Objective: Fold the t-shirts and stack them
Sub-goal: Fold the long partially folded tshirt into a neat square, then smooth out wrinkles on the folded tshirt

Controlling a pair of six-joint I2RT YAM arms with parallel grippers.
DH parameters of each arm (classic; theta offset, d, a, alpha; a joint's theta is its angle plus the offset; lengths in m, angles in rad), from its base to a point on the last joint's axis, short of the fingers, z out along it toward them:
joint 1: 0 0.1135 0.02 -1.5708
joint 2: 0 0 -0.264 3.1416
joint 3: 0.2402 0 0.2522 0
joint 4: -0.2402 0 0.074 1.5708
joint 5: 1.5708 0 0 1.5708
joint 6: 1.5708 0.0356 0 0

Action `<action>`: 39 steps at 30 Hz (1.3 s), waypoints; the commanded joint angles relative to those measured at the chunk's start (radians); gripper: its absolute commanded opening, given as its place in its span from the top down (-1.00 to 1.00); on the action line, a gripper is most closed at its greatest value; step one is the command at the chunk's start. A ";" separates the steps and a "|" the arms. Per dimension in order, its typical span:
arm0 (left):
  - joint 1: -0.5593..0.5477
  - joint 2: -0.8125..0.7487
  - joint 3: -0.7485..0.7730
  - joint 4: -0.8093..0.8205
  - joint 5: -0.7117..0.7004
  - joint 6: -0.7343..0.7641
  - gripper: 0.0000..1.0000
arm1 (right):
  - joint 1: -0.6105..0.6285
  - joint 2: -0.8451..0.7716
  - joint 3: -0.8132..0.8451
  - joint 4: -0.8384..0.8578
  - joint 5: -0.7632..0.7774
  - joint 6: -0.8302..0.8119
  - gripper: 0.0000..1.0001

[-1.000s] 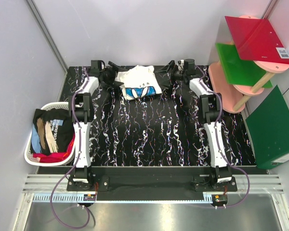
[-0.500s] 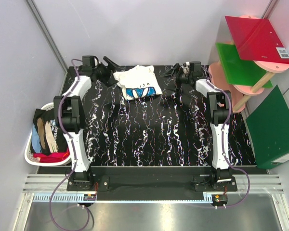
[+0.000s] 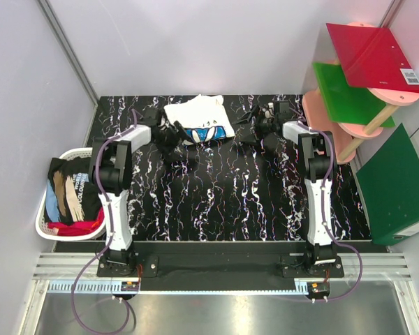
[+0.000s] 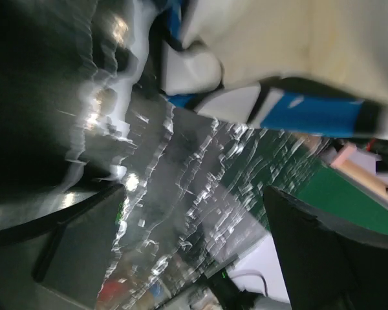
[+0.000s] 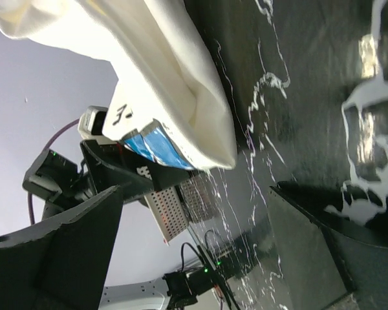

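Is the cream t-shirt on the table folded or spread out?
Folded, roughly: the cream t-shirt lies as a small bundle with layered edges.

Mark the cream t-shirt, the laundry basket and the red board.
cream t-shirt (image 3: 195, 113), top view, plain cream cloth.
laundry basket (image 3: 71, 152), top view, white far rim.
red board (image 3: 371, 53), top view, centre of face.

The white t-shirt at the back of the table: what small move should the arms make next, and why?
Probably the left pincer and right pincer should ease inward and close on the edges of the cream-white t-shirt. It lies crumpled on the table, with an open pincer on either side of it, and neither holds any cloth.
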 commanded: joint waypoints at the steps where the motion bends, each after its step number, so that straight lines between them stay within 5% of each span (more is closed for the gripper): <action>1: -0.038 0.037 0.081 -0.009 -0.015 0.023 -0.97 | 0.006 0.055 0.068 0.004 0.037 -0.010 -0.99; 10: -0.066 0.179 0.308 -0.079 -0.114 -0.029 -0.95 | 0.044 0.141 0.223 0.002 0.032 0.053 -0.98; 13: -0.065 0.244 0.405 -0.128 -0.142 -0.031 -0.76 | 0.058 0.154 0.248 0.001 0.029 0.070 -0.98; 14: -0.065 0.276 0.425 -0.133 -0.142 -0.034 -0.63 | 0.063 0.151 0.248 0.002 0.029 0.071 -0.98; 15: -0.062 0.293 0.461 -0.138 -0.139 -0.045 -0.11 | 0.064 0.148 0.246 0.002 0.029 0.073 -0.98; 19: -0.058 0.348 0.512 -0.177 -0.099 -0.060 1.00 | 0.066 0.128 0.214 0.001 0.019 0.067 -0.97; 25: -0.058 0.267 0.405 -0.216 -0.040 0.004 1.00 | 0.064 0.072 0.131 0.001 -0.003 0.042 -0.96; 36: -0.063 -0.057 -0.110 -0.289 0.026 0.219 1.00 | 0.058 -0.055 0.018 -0.019 -0.024 -0.024 -1.00; 38: -0.063 -0.119 -0.191 -0.303 0.014 0.254 0.65 | 0.058 -0.076 0.024 -0.066 -0.018 -0.076 -0.99; 39: -0.065 -0.138 -0.213 -0.315 -0.004 0.264 -0.29 | 0.058 -0.087 0.027 -0.092 -0.009 -0.102 -1.00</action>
